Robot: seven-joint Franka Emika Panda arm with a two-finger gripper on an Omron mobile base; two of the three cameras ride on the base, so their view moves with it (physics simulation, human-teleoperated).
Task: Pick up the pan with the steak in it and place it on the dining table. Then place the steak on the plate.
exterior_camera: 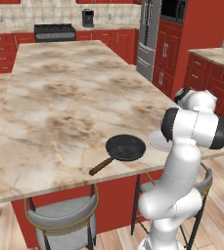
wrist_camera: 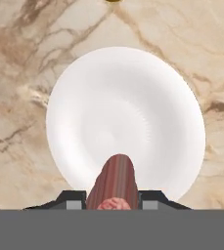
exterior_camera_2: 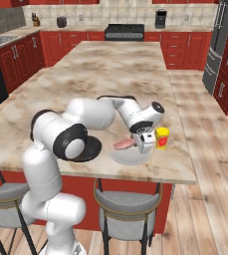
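The black pan [exterior_camera: 125, 147] lies empty on the dining table [exterior_camera: 59, 97] near its front edge, brown handle pointing towards the front left. In the right base view the arm's elbow hides most of the pan [exterior_camera_2: 92, 149]. My gripper [wrist_camera: 112, 201] is shut on the pinkish-red steak [wrist_camera: 114, 179], which hangs over the near part of the white plate [wrist_camera: 125, 107]. From the right base view, the steak [exterior_camera_2: 124, 144] sticks out leftwards from the gripper [exterior_camera_2: 137, 142], a little above the plate [exterior_camera_2: 131, 157]. The plate's surface is bare.
A small yellow container [exterior_camera_2: 161, 138] stands just right of the plate. Two grey stools [exterior_camera_2: 128, 204] [exterior_camera: 64, 215] are tucked under the table's front edge. Red cabinets and a fridge [exterior_camera: 150, 34] lie beyond the table on the right.
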